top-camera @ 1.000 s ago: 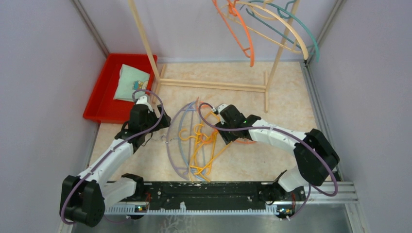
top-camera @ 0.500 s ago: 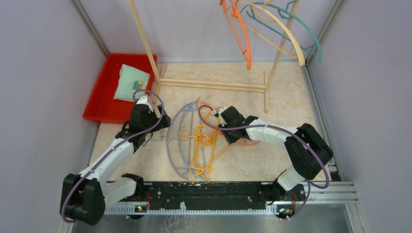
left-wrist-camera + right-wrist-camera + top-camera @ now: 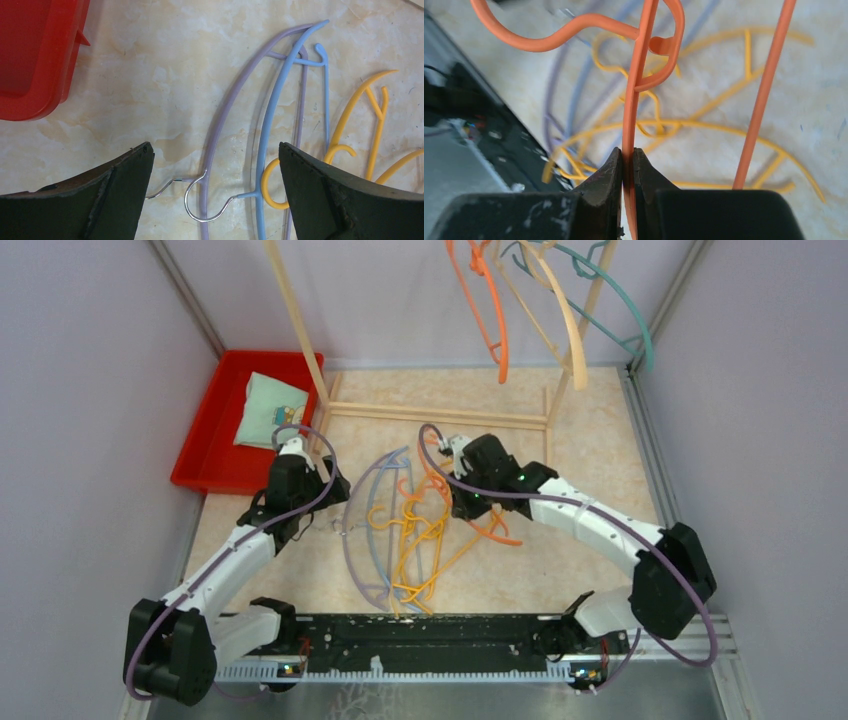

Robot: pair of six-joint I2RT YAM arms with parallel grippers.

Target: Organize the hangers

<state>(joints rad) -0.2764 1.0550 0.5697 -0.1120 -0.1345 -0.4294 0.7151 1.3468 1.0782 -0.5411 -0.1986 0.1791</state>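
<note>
Lavender [image 3: 352, 530], light blue [image 3: 372, 508] and yellow [image 3: 415, 555] hangers lie tangled on the floor between my arms. My right gripper [image 3: 460, 498] is shut on the thin bar of an orange hanger [image 3: 640, 75] and holds it lifted above the yellow ones [image 3: 724, 125]. My left gripper [image 3: 214, 150] is open above the metal hooks of the lavender [image 3: 227, 105] and light blue [image 3: 270, 115] hangers and touches neither. Orange [image 3: 492, 315], peach [image 3: 568, 325] and teal [image 3: 630, 305] hangers hang on the rack at the back right.
A red tray [image 3: 205, 445] with a pale green cloth packet [image 3: 265, 410] sits at the back left, close to my left gripper. The pale wooden rack frame [image 3: 440, 415] stands across the back. Grey walls close both sides. A black rail [image 3: 430, 640] runs along the near edge.
My right gripper has moved up and toward the back with the orange hanger in it. The hangers on the rack have swung. My left arm has not moved.
</note>
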